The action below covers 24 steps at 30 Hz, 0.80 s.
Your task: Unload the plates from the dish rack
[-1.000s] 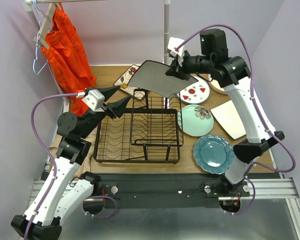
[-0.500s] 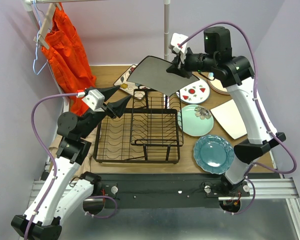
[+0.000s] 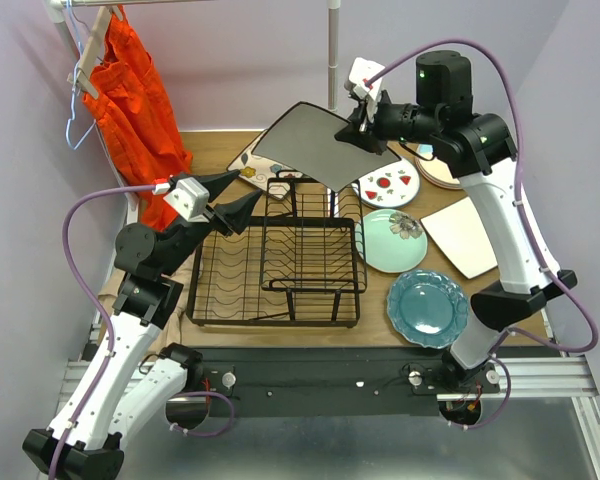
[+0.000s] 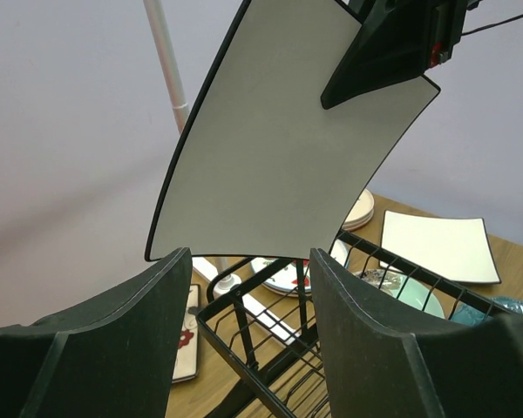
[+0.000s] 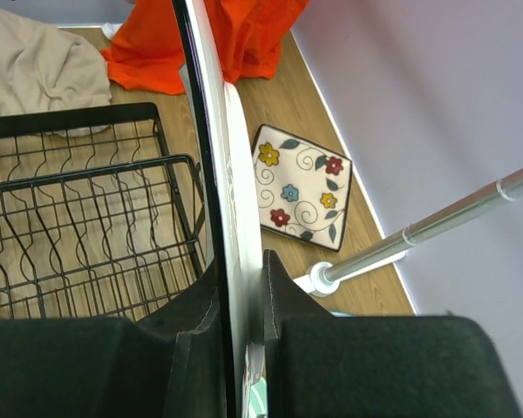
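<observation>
My right gripper is shut on the edge of a square white plate with a black rim and holds it tilted in the air above the back of the black wire dish rack. In the right wrist view the plate runs edge-on between the fingers of the gripper. My left gripper is open and empty over the rack's back left corner. In the left wrist view the gripper faces the held plate and the rack below. No plate shows in the rack's slots.
On the table right of the rack lie a red-fruit plate, a mint floral plate, a dark teal scalloped plate, a white square plate and cream-pink plates. A flower-print square plate lies behind the rack. An orange garment hangs at the left. A metal pole stands behind.
My right gripper has lifted the square white plate a little higher and further back-right. The left arm has not moved.
</observation>
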{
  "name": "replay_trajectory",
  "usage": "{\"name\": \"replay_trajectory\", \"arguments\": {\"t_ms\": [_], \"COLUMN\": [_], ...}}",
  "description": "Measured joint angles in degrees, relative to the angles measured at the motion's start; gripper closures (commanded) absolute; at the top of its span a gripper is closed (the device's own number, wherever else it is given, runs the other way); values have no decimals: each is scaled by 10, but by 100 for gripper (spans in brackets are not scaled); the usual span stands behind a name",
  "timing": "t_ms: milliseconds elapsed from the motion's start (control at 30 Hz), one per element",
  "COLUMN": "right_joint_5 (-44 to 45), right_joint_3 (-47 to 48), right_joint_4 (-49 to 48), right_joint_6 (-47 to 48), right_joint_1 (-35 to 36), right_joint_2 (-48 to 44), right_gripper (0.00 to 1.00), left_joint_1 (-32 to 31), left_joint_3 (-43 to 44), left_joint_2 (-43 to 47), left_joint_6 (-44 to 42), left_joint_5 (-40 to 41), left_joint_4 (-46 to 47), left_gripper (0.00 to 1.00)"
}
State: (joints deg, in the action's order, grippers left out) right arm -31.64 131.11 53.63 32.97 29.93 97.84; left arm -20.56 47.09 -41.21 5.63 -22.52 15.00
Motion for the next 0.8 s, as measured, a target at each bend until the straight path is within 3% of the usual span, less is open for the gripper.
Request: {"name": "replay_trajectory", "arguments": {"t_ms": [800], "right_joint_5": [80], "right_joint_3": [0], "right_joint_4": [-64], "right_joint_6": [-136], "right_joint_1": [0], "right_joint_2": [-34], "right_gripper": [99], "left_joint_1": [6], "left_joint_3": [-4], "left_joint_2": [-4], "left_joint_6": [0], "left_joint_5": [9], "left_joint_4": [3], "left_gripper": [35]}}
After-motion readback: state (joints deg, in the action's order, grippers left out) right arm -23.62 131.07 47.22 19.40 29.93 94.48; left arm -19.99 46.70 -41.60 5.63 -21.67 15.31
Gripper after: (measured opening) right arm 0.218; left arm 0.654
